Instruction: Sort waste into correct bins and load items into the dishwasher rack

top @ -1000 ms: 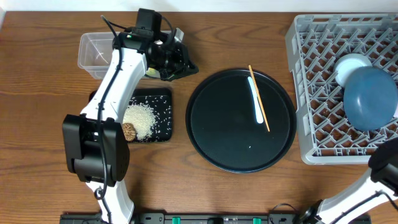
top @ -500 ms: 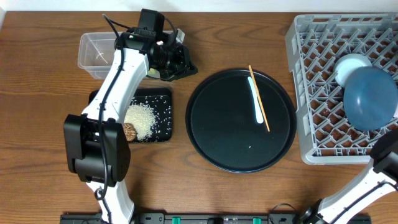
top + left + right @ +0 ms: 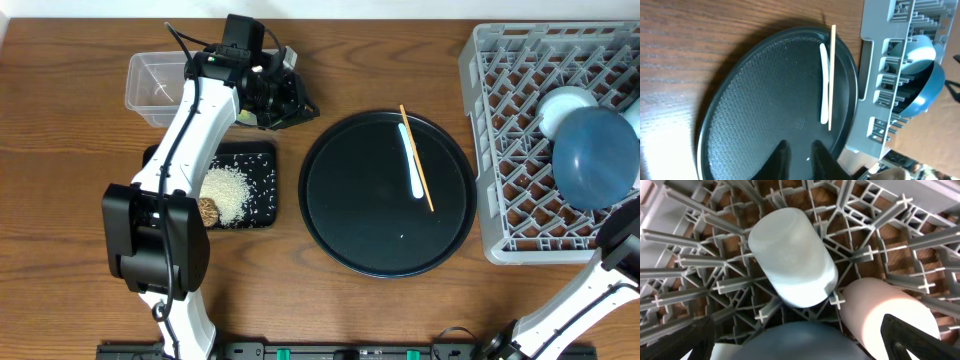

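Note:
My left gripper [image 3: 290,100] hangs over the table between the clear tub [image 3: 150,90] and the round black tray [image 3: 340,220]. Its fingers [image 3: 799,152] are nearly together with nothing seen between them. A bit of the green-yellow wrapper [image 3: 243,117] shows under the left wrist. The white utensil [image 3: 410,160] and the chopstick [image 3: 420,170] lie on the round tray. Rice [image 3: 225,190] and the brown lump [image 3: 207,211] lie in the shallow black tray [image 3: 262,150]. My right gripper [image 3: 800,340] is open over the rack [image 3: 500,130], above the light blue cup [image 3: 792,260], pink cup [image 3: 885,315] and blue bowl [image 3: 595,155].
The white bowl [image 3: 565,103] sits in the rack beside the blue bowl. The rack's upright prongs [image 3: 700,240] surround the cups. I cannot make out the tissue. The right arm's base [image 3: 625,250] is at the bottom edge.
The left gripper has shifted slightly up and to the right. The right arm has edged further right. The light blue cup has come into view at the rack's right edge.

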`<act>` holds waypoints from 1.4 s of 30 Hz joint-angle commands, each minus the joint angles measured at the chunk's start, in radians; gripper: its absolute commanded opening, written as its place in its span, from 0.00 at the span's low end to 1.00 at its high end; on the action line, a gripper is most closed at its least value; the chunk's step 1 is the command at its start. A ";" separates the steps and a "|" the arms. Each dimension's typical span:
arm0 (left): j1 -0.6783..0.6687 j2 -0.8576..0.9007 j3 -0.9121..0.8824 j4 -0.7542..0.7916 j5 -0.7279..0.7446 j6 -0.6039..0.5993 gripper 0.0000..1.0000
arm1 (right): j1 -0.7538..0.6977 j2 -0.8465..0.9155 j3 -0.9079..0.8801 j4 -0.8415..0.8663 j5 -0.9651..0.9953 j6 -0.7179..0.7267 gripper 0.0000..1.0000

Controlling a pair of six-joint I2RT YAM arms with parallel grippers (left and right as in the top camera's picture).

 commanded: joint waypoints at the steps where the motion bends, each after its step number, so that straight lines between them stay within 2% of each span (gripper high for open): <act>1: -0.006 -0.020 0.011 -0.005 -0.006 0.009 0.33 | 0.002 -0.010 0.036 -0.026 0.001 -0.005 0.99; 7: -0.042 -0.020 0.011 -0.005 -0.057 0.031 0.48 | 0.027 -0.047 0.149 -0.106 -0.174 0.010 0.99; 14: -0.105 -0.020 0.011 -0.004 -0.126 0.031 0.52 | 0.077 -0.128 0.222 -0.217 -0.327 0.011 0.99; 20: -0.150 -0.018 0.011 -0.011 -0.144 0.031 0.53 | 0.146 -0.171 0.222 -0.358 -0.641 -0.066 0.99; 22: -0.171 -0.017 0.011 -0.026 -0.170 0.031 0.53 | 0.184 -0.169 0.220 -0.402 -0.669 -0.065 0.99; 26: -0.209 -0.016 0.011 -0.104 -0.315 0.026 0.60 | 0.280 -0.169 0.201 -0.453 -0.581 -0.072 0.99; 31: -0.208 -0.016 0.011 -0.196 -0.455 -0.006 0.73 | 0.435 -0.169 0.150 -0.468 -0.437 -0.166 0.99; 33: -0.194 -0.016 0.011 -0.221 -0.510 -0.037 0.83 | 0.498 -0.169 0.128 -0.457 -0.367 -0.198 0.98; 35: -0.175 -0.016 0.011 -0.242 -0.538 -0.053 0.93 | 0.562 -0.169 0.104 -0.436 -0.261 -0.200 0.92; 36: -0.164 -0.016 0.011 -0.252 -0.540 -0.052 0.99 | 0.594 -0.169 0.091 -0.420 -0.203 -0.200 0.84; 37: -0.154 -0.016 0.011 -0.262 -0.540 -0.052 1.00 | 0.624 -0.169 0.077 -0.400 -0.145 -0.200 0.81; 38: -0.145 -0.016 0.011 -0.273 -0.540 -0.052 1.00 | 0.652 -0.169 0.061 -0.380 -0.097 -0.198 0.95; 39: -0.135 -0.016 0.011 -0.283 -0.540 -0.052 1.00 | 0.674 -0.169 0.045 -0.364 -0.068 -0.194 0.99; 42: -0.116 -0.016 0.011 -0.304 -0.568 -0.051 0.98 | 0.736 -0.169 -0.026 -0.297 -0.047 -0.192 0.99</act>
